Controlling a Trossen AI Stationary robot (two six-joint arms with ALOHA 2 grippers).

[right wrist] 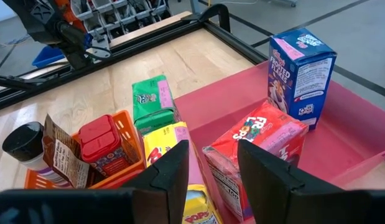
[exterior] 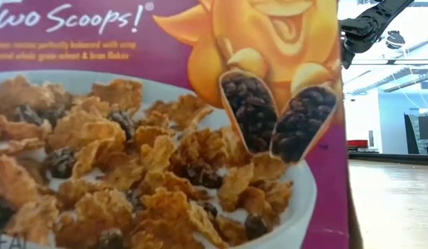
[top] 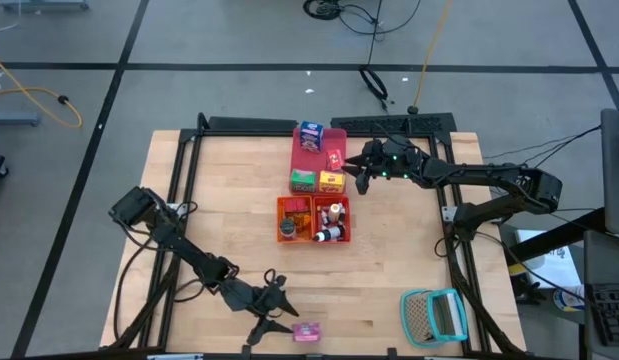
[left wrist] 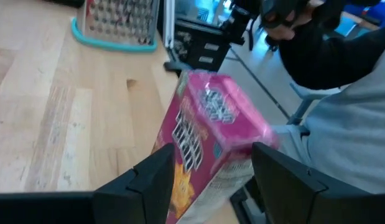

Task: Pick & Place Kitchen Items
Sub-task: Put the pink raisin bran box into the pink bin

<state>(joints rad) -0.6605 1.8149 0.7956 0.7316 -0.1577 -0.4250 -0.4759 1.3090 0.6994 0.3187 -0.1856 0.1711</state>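
- High view: my left gripper (top: pixel 280 297) hangs beside the pink box (top: pixel 307 331) at the table's near edge.
- Left wrist view: fingers straddle it, apparently unclenched, ready to grasp.
- Right wrist view: my right gripper (right wrist: pixel 212 163), released, brackets the red box (right wrist: pixel 257 149) in the red tray (right wrist: pixel 341 155).

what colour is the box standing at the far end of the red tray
Blue, the cereal box; clearest in the right wrist view.

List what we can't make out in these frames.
- Low view: the pink cereal box fills most of the frame, hiding much of the table and trays.
- High view: labels of the items in the orange tray are too small to read.
- Left wrist view: whether the left hand actually grips the box; contact is blurred.
- Right wrist view: the right hand covers part of the yellow box.
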